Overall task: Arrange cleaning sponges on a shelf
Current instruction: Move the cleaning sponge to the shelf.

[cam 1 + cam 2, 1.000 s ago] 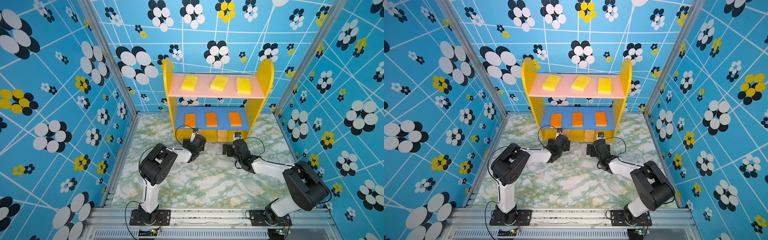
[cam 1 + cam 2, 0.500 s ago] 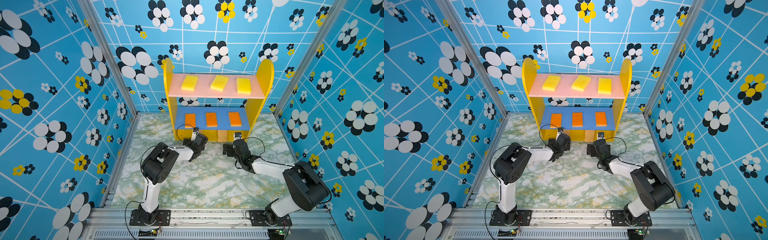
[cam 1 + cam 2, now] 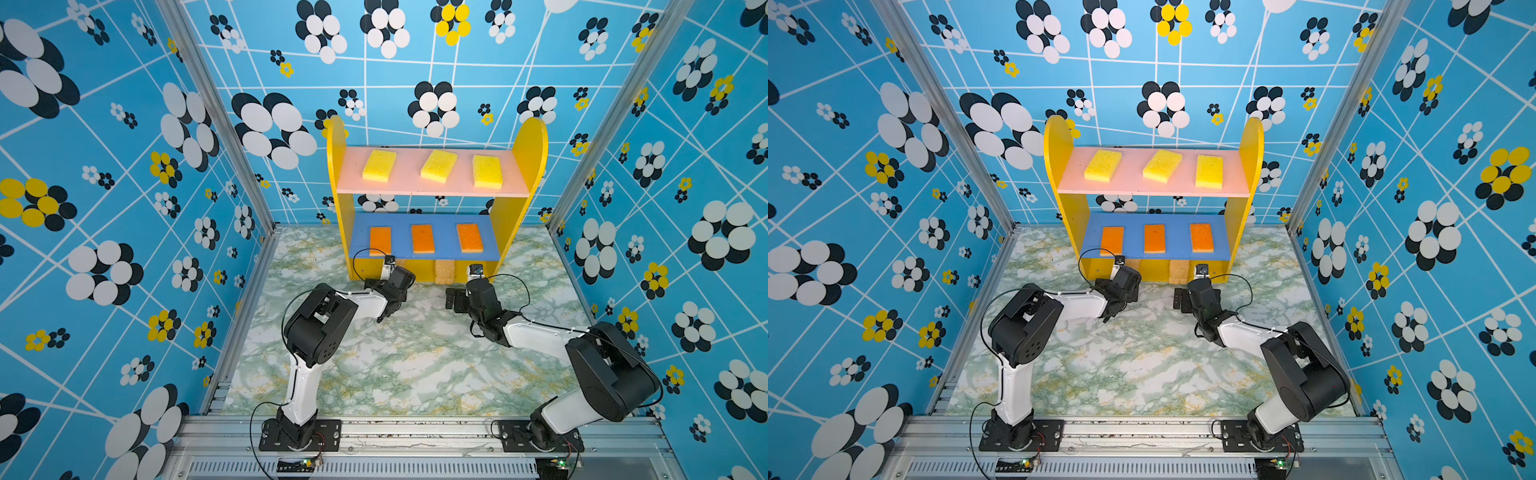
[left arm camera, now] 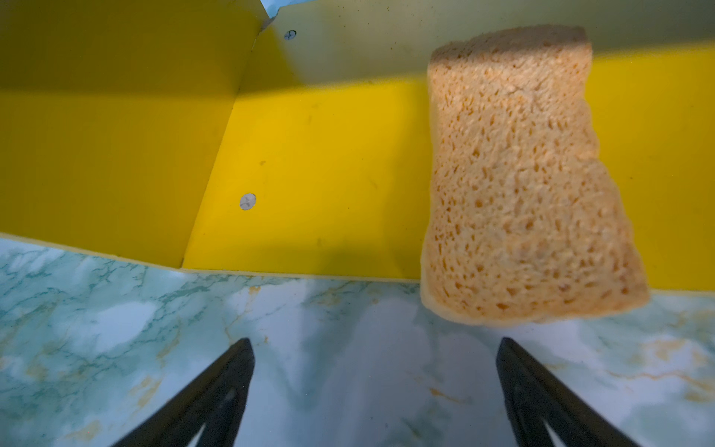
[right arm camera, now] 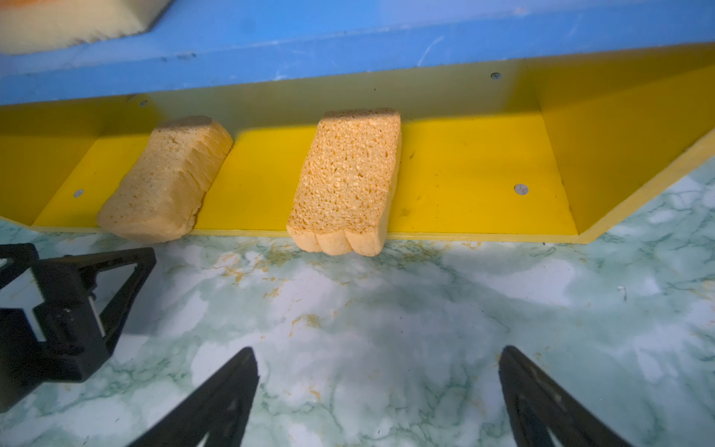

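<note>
Logging from my remote station: small two-tier shelf point(image 3: 530, 149) with yellow round-topped side panels, upper centre in both top views, on the green-veined marble surface point(image 3: 407, 365). Pink upper board: three flat bright yellow rectangular sponges point(image 3: 438, 166). Blue lower board: three flat orange rectangular sponges point(image 3: 423, 238). Yellow base, seen from the right wrist view: two thick porous tan-orange sponge blocks point(image 5: 348, 182), front ends overhanging the edge. Left end effector point(image 4: 375, 348): fingers apart, empty, just before the base. Right end effector point(image 5: 379, 356): fingers apart, empty, likewise.
</note>
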`<state>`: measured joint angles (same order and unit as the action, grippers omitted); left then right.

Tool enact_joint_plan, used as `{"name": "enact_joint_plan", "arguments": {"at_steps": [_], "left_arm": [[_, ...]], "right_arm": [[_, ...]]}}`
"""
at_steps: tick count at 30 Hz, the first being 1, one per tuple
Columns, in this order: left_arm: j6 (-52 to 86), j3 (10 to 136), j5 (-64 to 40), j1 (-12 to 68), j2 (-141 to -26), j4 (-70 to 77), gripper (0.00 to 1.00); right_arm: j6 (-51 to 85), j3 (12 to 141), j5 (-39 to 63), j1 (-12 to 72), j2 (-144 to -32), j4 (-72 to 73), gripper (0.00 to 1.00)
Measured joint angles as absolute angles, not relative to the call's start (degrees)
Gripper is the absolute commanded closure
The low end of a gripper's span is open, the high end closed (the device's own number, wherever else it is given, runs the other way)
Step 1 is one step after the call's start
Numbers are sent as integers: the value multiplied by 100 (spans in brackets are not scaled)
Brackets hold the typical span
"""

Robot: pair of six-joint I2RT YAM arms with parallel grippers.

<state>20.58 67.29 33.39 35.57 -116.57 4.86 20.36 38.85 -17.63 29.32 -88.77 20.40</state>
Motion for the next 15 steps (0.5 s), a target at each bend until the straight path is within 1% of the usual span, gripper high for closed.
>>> {"name": "enact_joint_plan", "arguments": {"at_steps": [7,12,15], "left_arm": [[2051,6731,3232,3548,-11657,471,1],[2008,6661,3083,3553,-11603,611,1],[1833,6270,2967,3649,-11231,797,1]], "right_arm": [[2032,3885,-1763,2932,-8875,2014,1],[1883,3905,-1737,2921,-8742,1664,1],[1516,4187,-1594,2871,-8414,823,1]]}}
